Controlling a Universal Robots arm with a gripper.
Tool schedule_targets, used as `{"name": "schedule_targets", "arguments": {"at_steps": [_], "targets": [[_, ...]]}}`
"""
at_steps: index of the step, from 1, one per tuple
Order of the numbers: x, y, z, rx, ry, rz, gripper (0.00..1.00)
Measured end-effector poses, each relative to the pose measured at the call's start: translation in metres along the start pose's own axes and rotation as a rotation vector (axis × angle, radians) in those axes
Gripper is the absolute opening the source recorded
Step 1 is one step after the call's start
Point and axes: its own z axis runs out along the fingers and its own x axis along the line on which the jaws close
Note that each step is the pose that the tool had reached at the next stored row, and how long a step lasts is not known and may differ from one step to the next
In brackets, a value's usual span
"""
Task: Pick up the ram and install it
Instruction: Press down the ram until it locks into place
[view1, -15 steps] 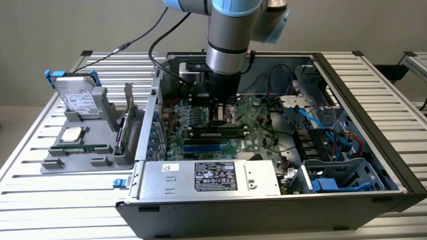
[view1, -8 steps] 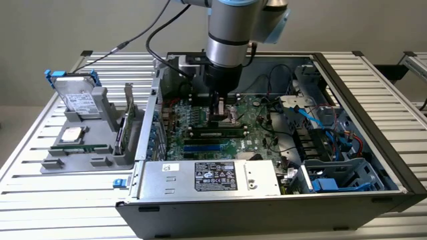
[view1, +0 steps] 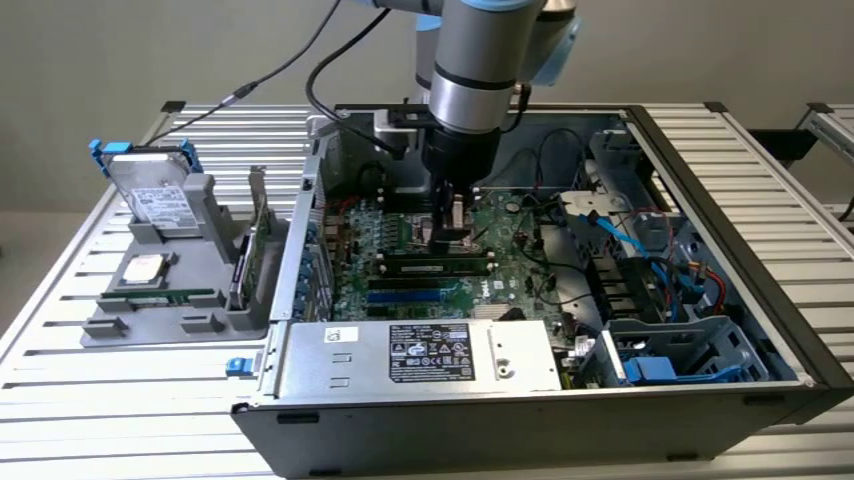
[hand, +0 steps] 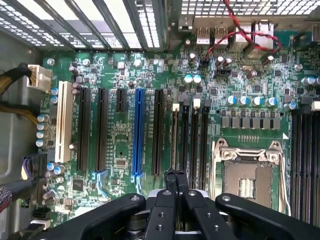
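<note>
Exterior view
Arm: reaches down into the open computer case (view1: 787, 330), over the green motherboard (view1: 514, 225).
Gripper (view1: 454, 232): low over the board, its tip just above the memory slots.
Ram (view1: 434, 267): a long stick lying in a black slot on the motherboard, just in front of the gripper tip; whether it is fully seated cannot be told.
Tray (view1: 160, 325): grey holder outside the case at the exterior view's left, carrying a hard drive (view1: 158, 200) and a square processor chip (view1: 144, 268).

Wrist view
Gripper (hand: 175, 177): jaws pressed together, nothing pinched between them.
Motherboard (hand: 125, 75): black slots, one blue slot (hand: 138, 132), empty processor socket (hand: 247, 177) beside the fingertips.
</note>
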Motion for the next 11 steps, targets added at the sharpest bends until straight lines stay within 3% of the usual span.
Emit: {"name": "schedule_targets", "arguments": {"at_steps": [4,11], "targets": [[0.0003,-0.0072,-0.001,0.0001,-0.0002,0.0,0.1],[0.0003,-0.0077,-0.0012,0.0001,-0.0002,0.0,0.1]]}}
